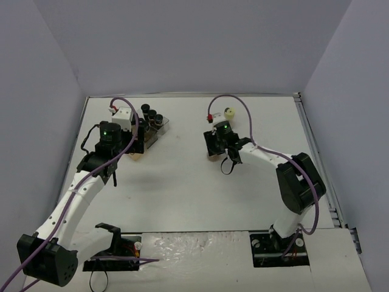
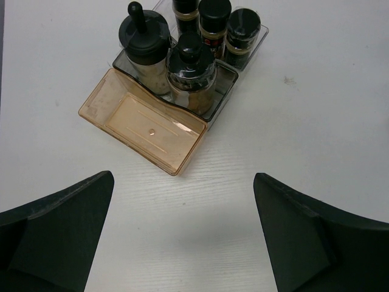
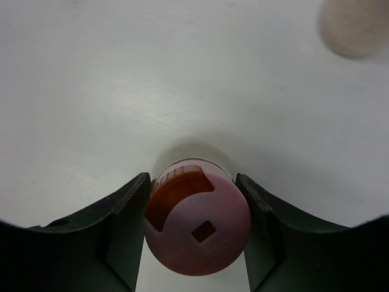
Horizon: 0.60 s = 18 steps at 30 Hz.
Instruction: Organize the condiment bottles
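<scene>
My right gripper (image 3: 192, 177) is shut on the pink-capped jar (image 3: 200, 228), one finger pressed on each side of the cap; in the top view the gripper (image 1: 214, 146) hides it. The yellow-green-capped jar (image 1: 230, 113) stands just behind and to the right, and is a pale blur in the right wrist view (image 3: 349, 27). My left gripper (image 2: 183, 177) is open and empty over bare table in front of the stepped tray (image 2: 143, 125). Two rounder black-capped jars (image 2: 144, 52) (image 2: 191, 76) stand on the tray's middle step. Three slim black-capped jars (image 2: 214, 24) stand on its top step.
The tray's amber bottom step (image 2: 176, 143) holds nothing. The tray sits at the back left of the white table (image 1: 182, 182), partly under my left wrist (image 1: 124, 131). Grey walls close in the back and both sides.
</scene>
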### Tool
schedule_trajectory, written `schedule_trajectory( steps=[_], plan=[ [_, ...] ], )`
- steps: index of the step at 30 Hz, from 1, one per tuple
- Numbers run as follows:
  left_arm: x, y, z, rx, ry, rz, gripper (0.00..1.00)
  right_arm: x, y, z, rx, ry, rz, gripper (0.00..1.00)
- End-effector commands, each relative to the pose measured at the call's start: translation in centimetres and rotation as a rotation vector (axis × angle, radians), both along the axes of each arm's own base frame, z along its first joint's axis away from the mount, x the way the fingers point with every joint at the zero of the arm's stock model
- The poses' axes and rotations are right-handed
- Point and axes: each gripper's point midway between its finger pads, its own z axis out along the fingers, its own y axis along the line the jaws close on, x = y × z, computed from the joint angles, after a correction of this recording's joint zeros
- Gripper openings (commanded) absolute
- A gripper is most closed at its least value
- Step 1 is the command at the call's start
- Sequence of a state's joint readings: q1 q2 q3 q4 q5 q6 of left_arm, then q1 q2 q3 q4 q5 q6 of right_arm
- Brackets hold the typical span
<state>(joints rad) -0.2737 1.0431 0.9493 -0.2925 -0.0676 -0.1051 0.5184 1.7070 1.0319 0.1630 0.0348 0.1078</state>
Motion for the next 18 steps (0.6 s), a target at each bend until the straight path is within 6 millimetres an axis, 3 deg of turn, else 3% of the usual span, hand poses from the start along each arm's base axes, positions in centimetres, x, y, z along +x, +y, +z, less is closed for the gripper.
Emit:
schedule_trajectory(
  steps=[1, 5, 8, 13, 18],
  plan=[
    [1.0, -0.9, 3.3, -0.037, -0.109, -0.037, 0.97, -2.6, 8.8, 3.7, 0.055, -0.085, 0.233, 0.18],
    [1.0, -1.0, 3.0, -0.044, -0.104, -0.037, 0.97, -5.2, 13.2, 3.0, 0.052, -0.073, 0.340, 0.23],
    [0.9, -1.0, 3.1, -0.050, -0.109, -0.035, 0.97, -6.5, 15.1, 1.8, 0.035, -0.055, 0.386, 0.29],
    [0.8, -1.1, 3.0, -0.067, -0.110, -0.037, 0.97, -6.9, 15.9, 2.3, 0.024, -0.065, 0.389, 0.66],
    [0.8, -1.6, 3.0, -0.092, -0.107, -0.047, 0.97, -7.2, 15.2, 6.3, 0.053, -0.130, 0.378, 0.88]
  ],
)
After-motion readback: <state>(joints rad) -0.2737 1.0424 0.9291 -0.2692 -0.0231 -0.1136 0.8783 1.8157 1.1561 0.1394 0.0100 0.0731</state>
